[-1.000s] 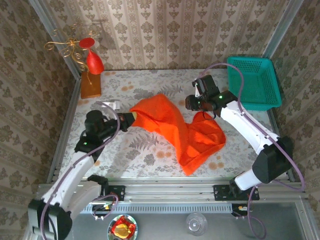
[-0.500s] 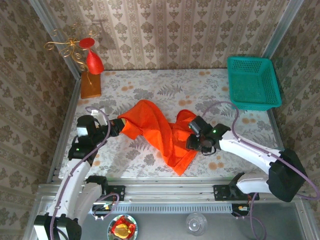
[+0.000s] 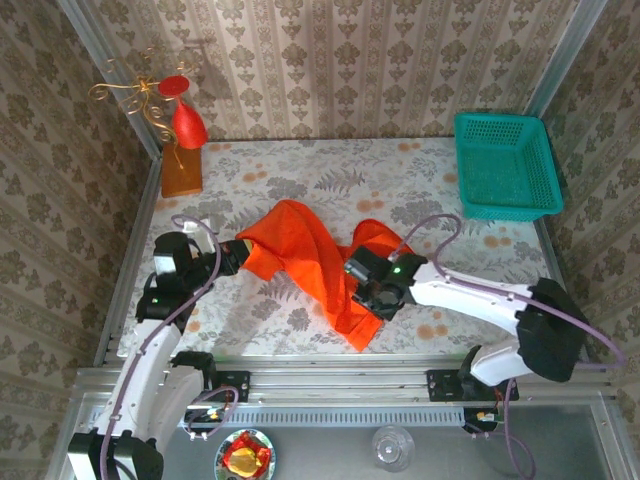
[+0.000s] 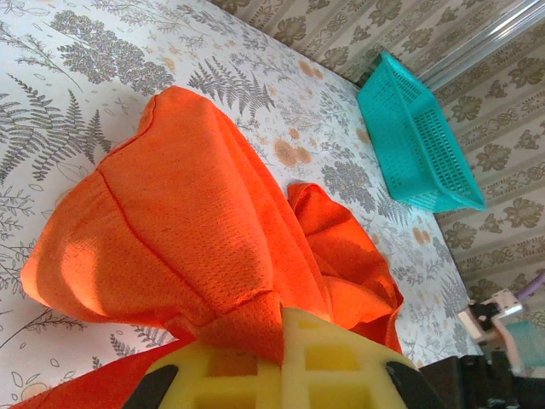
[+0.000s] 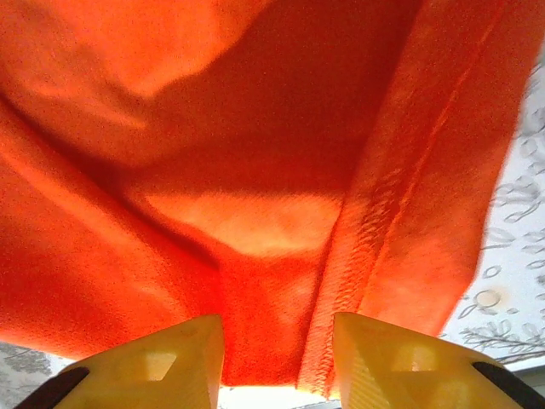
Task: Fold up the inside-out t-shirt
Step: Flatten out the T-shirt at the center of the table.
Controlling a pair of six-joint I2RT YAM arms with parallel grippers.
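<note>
The inside-out t-shirt [image 3: 300, 250] is a bunched orange-red heap in the middle of the floral table [image 3: 300, 170], running from the left centre down to a point near the front. My left gripper [image 3: 238, 258] is at its left end. In the left wrist view, the yellow fingers of that gripper [image 4: 285, 328] are pinched shut on a gathered tuft of the t-shirt [image 4: 187, 221]. My right gripper [image 3: 364, 285] sits low on the heap's right side. Its yellow fingers [image 5: 179, 358] stand a little apart with t-shirt fabric [image 5: 255, 170] and a stitched hem below them.
A teal basket [image 3: 505, 165] stands at the back right of the table and shows far off in the left wrist view [image 4: 417, 136]. A wooden block [image 3: 182, 170] with a glossy red cone ornament [image 3: 188, 125] stands at the back left corner. Metal rails edge the table.
My right gripper swung from the back right down to the front centre, open over the shirt. The left gripper drew back to the left, still clamped on the fabric.
</note>
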